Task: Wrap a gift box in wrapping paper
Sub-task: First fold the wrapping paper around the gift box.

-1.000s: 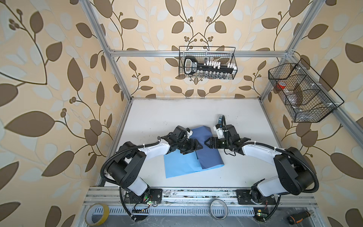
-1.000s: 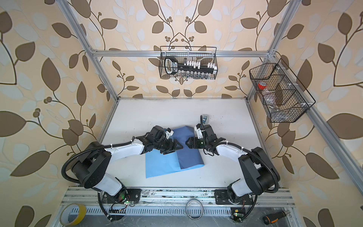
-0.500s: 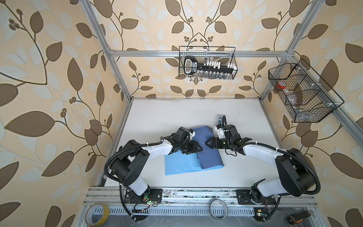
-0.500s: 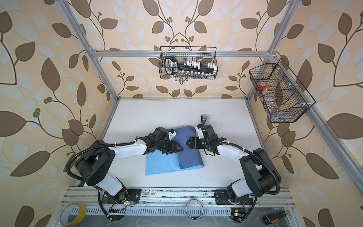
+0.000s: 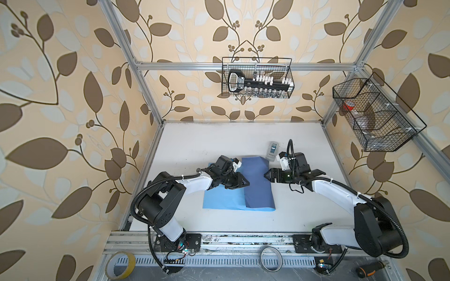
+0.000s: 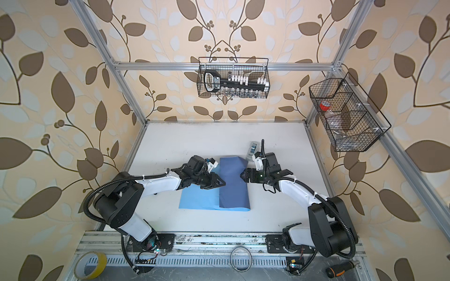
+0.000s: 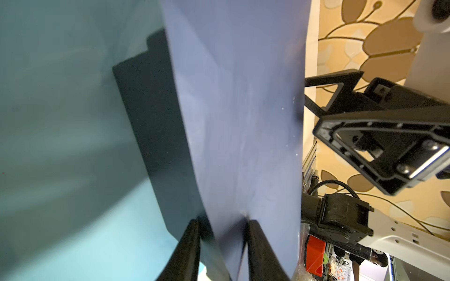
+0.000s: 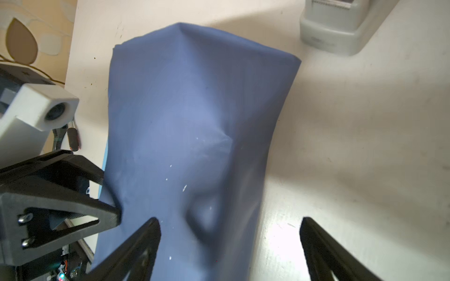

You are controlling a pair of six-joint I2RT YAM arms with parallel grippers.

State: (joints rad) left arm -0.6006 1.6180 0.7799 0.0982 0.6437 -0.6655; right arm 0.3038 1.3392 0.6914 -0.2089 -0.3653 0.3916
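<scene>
**Left tool** (image 5: 245,183): The jaws stand a narrow way apart. In the left wrist view the fingers (image 7: 191,245) sit one on each side of the free edge of the dark flap of the paper (image 5: 258,187). Whether they press that edge cannot be told.

**Box** (image 7: 153,126): It lies under the flap, just ahead of the left tool's fingertips. Only its black side shows, and only in the left wrist view. In both top views the flap covers it.

**Right tool** (image 5: 267,174): The jaws stand wide apart and hold nothing. The tool points at the folded side of the flap and faces the left tool across it. In the right wrist view one finger (image 8: 143,243) is over the flap and the other is over bare bench (image 5: 219,141).

**Paper**: It lies near the middle of the bench. The light blue face is up on the left arm's side. The dark flap is folded over from the right arm's side and bulges where it covers the box.

**Dispenser** (image 5: 272,151): It stands on the bench beyond the right tool, near the far corner of the flap and apart from it.
</scene>
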